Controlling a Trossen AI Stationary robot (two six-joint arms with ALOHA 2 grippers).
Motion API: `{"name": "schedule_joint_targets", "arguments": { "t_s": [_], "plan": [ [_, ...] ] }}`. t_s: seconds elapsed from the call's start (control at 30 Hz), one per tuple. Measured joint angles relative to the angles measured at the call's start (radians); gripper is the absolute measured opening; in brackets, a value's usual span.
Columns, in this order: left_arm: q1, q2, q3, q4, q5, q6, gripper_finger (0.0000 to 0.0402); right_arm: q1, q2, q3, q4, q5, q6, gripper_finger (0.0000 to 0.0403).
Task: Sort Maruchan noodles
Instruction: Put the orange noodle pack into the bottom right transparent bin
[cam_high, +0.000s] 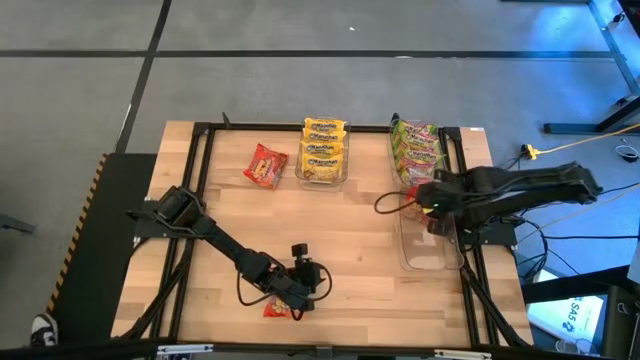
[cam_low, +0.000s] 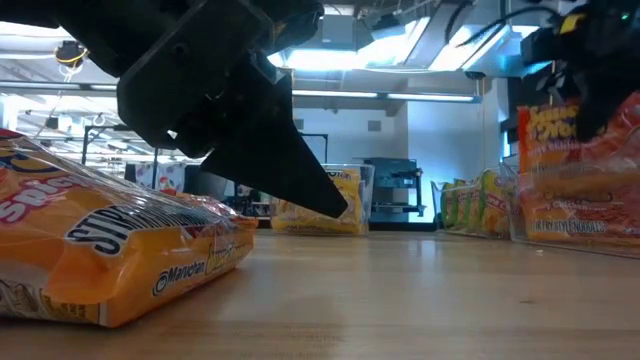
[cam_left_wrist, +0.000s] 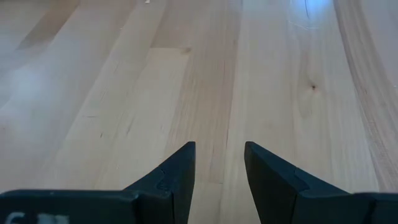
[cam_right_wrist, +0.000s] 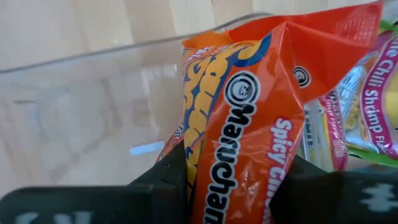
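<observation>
While an orange noodle packet (cam_right_wrist: 249, 124) hangs pinched between the two fingers of the right claw (cam_right_wrist: 239, 186), it sits over the far end of a clear bin (cam_high: 425, 250) on the right side of the worktop (cam_high: 360, 240). Just behind it in the same row, a second clear bin holds the green packets (cam_high: 417, 145), standing on edge. At the far middle of the worktop a third bin holds the yellow packets (cam_high: 324, 150), and a red-orange packet (cam_high: 265, 166) lies flat on the wood just to the left of that bin. Another orange packet (cam_high: 277, 309) lies at the near edge of the worktop, directly beside the left claw (cam_high: 300, 300). That left claw (cam_left_wrist: 219, 180) hangs low over bare wood with its fingers spread a little and nothing between them. From table height this near packet (cam_low: 110, 255) fills the left foreground, with the dark claw just above it.
</observation>
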Motion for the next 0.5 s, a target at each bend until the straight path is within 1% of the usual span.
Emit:
{"name": "schedule_joint_targets", "arguments": {
  "t_s": [0.23,0.37,0.5],
  "plan": [
    [-0.001,-0.001,0.000,0.000,0.000,0.000,0.0134,0.000,0.174,0.000,0.018,0.007,-0.007,0.0108],
    [-0.001,-0.001,0.000,0.000,0.000,-0.001,0.0134,0.000,0.226,0.000,0.068,-0.002,-0.018,0.0112],
    [-0.003,-0.001,0.001,0.000,0.000,-0.002,0.0134,0.001,0.235,-0.035,0.126,-0.027,-0.030,0.0119]
  ]
}}
